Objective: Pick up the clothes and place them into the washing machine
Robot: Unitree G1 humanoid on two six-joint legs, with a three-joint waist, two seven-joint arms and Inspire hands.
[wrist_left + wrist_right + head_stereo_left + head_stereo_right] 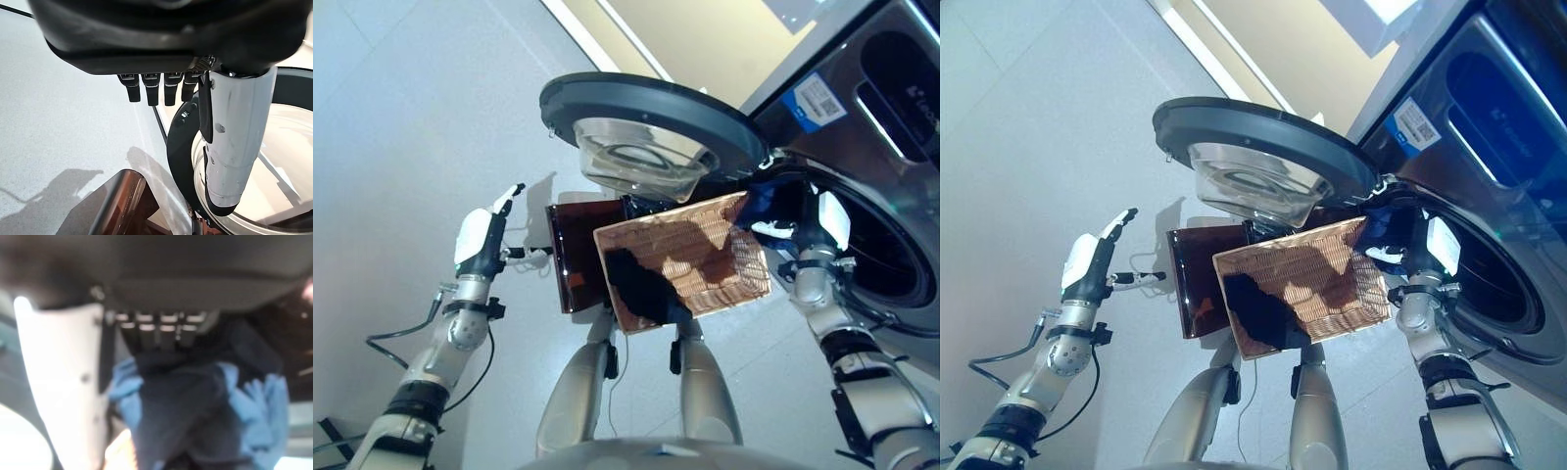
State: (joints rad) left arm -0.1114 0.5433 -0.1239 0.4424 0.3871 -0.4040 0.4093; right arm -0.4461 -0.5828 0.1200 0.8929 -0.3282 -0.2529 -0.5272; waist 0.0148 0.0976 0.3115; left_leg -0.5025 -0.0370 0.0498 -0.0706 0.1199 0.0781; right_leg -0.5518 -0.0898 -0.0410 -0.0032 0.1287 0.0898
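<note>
A shallow wicker basket point(744, 279) rests on a dark brown box point(570, 257) beside the washing machine point(862, 108). A dark garment point(641, 284) lies in the basket's near left corner. My right hand point(815, 243) is at the rim of the drum opening point(886, 259), past the basket's far right corner, open at a blue cloth point(766, 201). In the right wrist view the blue cloth point(244, 401) hangs bunched under the fingers point(156, 330) beside the white thumb. My left hand point(481, 240) is raised left of the box, open and empty.
The machine's round door point(646, 113) with its glass bowl stands swung open above the basket and the box. It also shows in the left wrist view point(288, 161), close to my left hand's thumb. Pale floor point(411, 117) stretches to the left.
</note>
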